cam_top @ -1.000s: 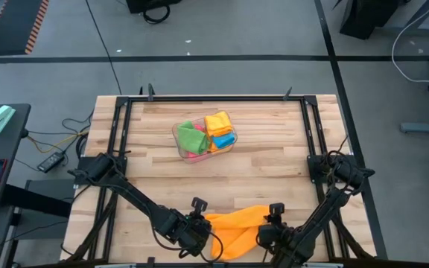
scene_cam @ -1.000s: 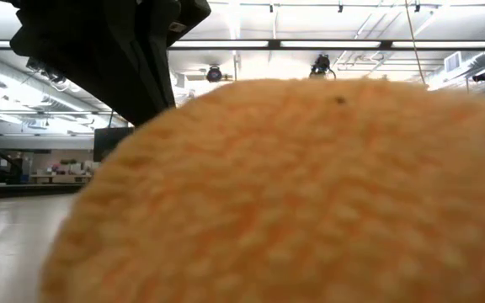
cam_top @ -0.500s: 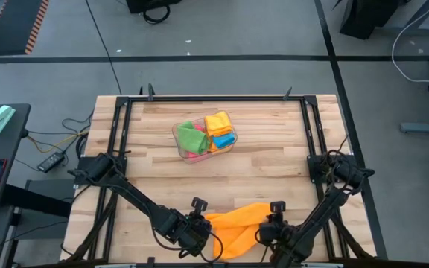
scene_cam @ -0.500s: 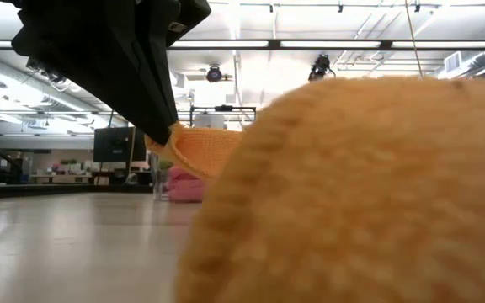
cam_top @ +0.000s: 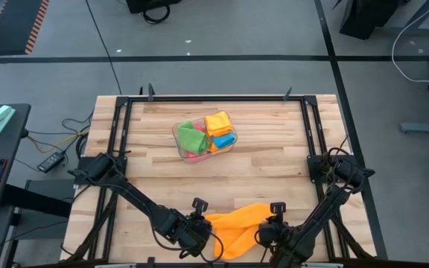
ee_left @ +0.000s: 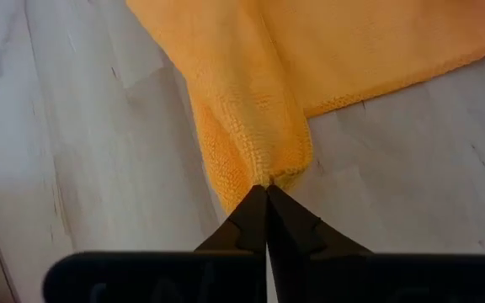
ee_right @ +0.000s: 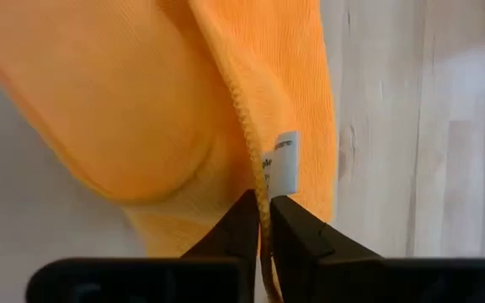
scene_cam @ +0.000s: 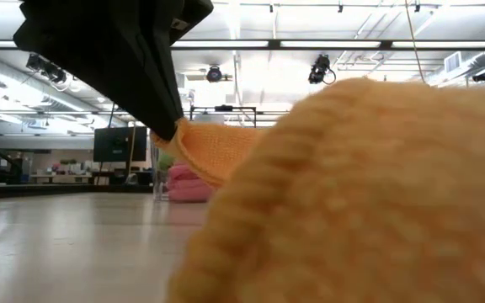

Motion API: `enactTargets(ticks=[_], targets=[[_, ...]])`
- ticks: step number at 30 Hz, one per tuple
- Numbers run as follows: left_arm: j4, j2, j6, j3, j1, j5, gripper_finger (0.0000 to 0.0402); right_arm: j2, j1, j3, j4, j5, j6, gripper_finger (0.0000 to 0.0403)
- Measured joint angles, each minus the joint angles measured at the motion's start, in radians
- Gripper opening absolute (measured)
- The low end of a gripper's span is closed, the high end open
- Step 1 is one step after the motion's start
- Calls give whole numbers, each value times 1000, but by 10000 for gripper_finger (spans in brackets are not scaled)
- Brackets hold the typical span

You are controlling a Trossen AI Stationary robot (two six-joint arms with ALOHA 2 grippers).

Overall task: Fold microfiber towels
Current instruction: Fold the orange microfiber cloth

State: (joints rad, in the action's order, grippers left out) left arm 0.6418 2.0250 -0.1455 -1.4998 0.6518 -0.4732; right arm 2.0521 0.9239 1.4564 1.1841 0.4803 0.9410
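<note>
Pinching, left fingers (ee_left: 266, 195): clamped on orange towel (cam_top: 238, 225) corner, near surface (cam_top: 274, 167) front edge.
Right fingers (ee_right: 262, 210): nearly closed on the towel's hem beside its white tag (ee_right: 283, 162).
Bin (cam_top: 205, 135): remaining towels inside, toward back edge.

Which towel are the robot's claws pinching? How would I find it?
Look at the near edge of the wooden table, between the two dark arms. The orange towel lies there, crumpled, with the left gripper shut on one corner and the right gripper shut on its edge by a small white tag. The other towels sit folded in a clear bin farther back.
</note>
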Motion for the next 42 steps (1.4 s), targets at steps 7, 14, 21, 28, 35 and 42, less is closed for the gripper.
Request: enactTargets(ticks=[7, 14, 21, 28, 35, 42], targets=[[-5, -6, 1, 0, 0, 0, 14, 0, -13, 40, 5, -6, -55, 5], [7, -44, 6, -21, 14, 0, 13, 0, -20, 128, 87, -11, -70, 2], [70, -103, 4, -157, 58, 33, 6, 0, 4, 371, 212, -56, -75, 3], [176, -104, 76, -364, 98, 7, 13, 0, 39, 632, 349, -34, -76, 5], [295, -105, 79, -531, 117, -31, 11, -10, 52, 782, 386, -94, -133, 7], [314, -106, 132, -672, 136, 49, 6, -31, 63, 894, 344, -200, -171, 7]])
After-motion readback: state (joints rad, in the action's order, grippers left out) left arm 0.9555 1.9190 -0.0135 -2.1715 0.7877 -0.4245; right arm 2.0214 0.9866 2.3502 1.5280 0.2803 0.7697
